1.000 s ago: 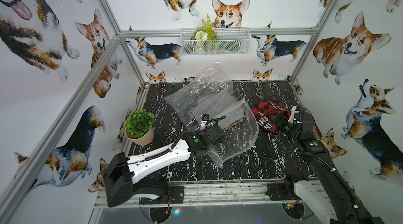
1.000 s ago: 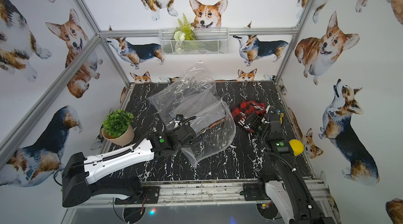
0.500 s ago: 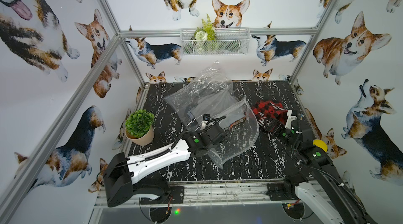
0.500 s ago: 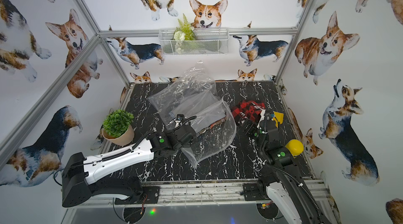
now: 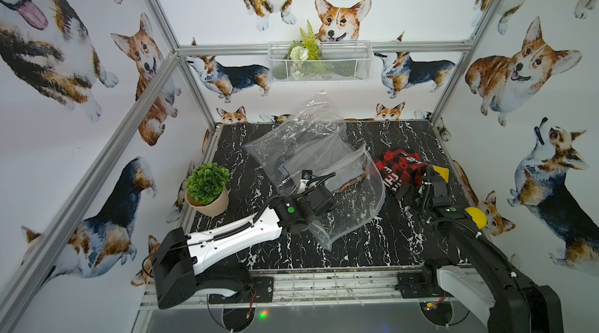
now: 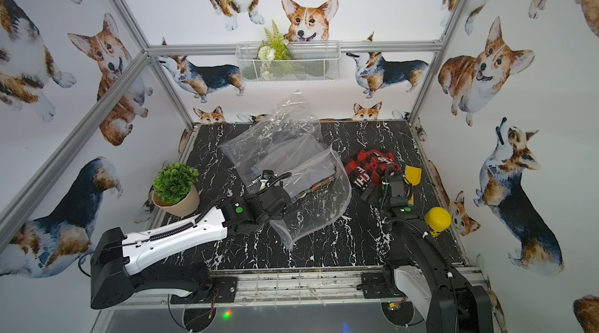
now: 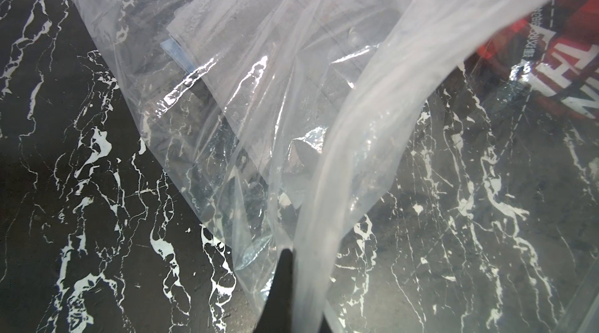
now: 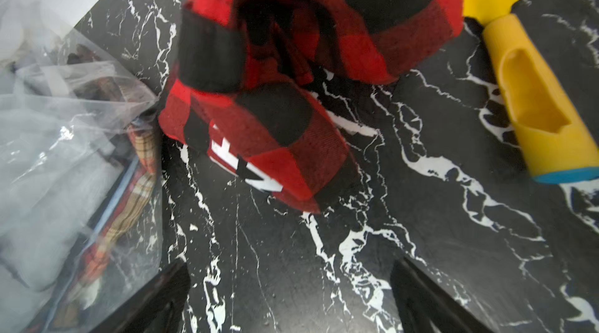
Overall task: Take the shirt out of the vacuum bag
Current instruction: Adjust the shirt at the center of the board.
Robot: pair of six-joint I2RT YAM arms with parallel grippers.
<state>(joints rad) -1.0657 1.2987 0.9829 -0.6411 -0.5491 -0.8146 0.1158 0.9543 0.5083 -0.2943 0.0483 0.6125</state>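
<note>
Shirt [image 5: 400,166] lies crumpled on the counter [image 5: 356,250], clear of the bag [image 5: 308,143] and just ahead of the right jaws. Those jaws stand spread wide and empty over bare marble. The left jaws are pressed together on a gathered fold of the bag's film, holding that edge up off the counter.

The main step looks done: the shirt is out and let go. What seems left is to drop the bag and draw both arms back. A tan plaid cloth [image 8: 142,166] lies inside the bag on the side nearest the right jaws; whether it belongs to the task I cannot tell.

The counter is black marble with white veins. A yellow tool [image 8: 531,98] lies beside the shirt, on the side away from the bag. A plant [image 5: 207,185] stands apart from the bag, out beside the left arm. Corgi-print walls [image 5: 81,88] close the cell, with a wire basket [image 5: 319,62] high up, far ahead of both jaws.
</note>
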